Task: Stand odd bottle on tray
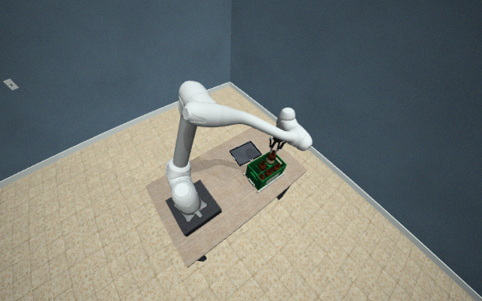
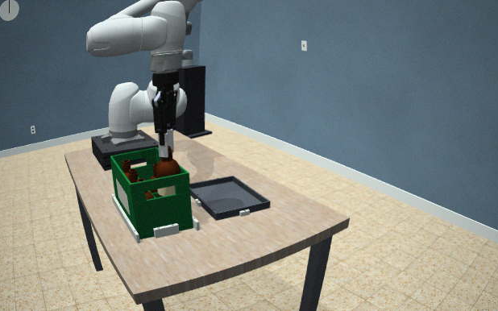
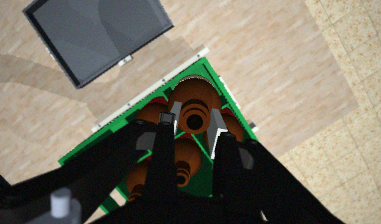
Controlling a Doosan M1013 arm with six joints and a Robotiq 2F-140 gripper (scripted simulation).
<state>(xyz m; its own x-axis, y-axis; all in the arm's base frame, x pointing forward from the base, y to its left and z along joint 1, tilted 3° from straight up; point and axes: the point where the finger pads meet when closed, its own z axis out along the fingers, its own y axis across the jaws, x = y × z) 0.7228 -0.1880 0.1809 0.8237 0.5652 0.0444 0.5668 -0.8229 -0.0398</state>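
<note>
My gripper (image 1: 274,150) (image 2: 166,151) (image 3: 194,116) is shut on the neck of a brown bottle (image 1: 271,157) (image 2: 168,167) (image 3: 193,94). This bottle is upright and raised, its shoulder around the rim height of the green crate (image 2: 166,213) (image 3: 204,69) and its lower part still inside a corner cell. The other four bottles stand lower in the crate; one (image 1: 262,165) (image 3: 151,112) is beside it, another (image 1: 277,167) (image 3: 233,126) on its other side. Neck differences are too small to tell. The dark tray (image 1: 240,154) (image 2: 230,193) (image 3: 76,45) lies flat and empty beside the crate.
Pale stops (image 2: 166,230) (image 3: 151,89) stand close along the crate's foot, and small ones (image 2: 244,212) (image 3: 125,60) at the tray's edge. The crate walls rise around the raised bottle. The arm's dark base plate (image 1: 211,208) is at the table's other end.
</note>
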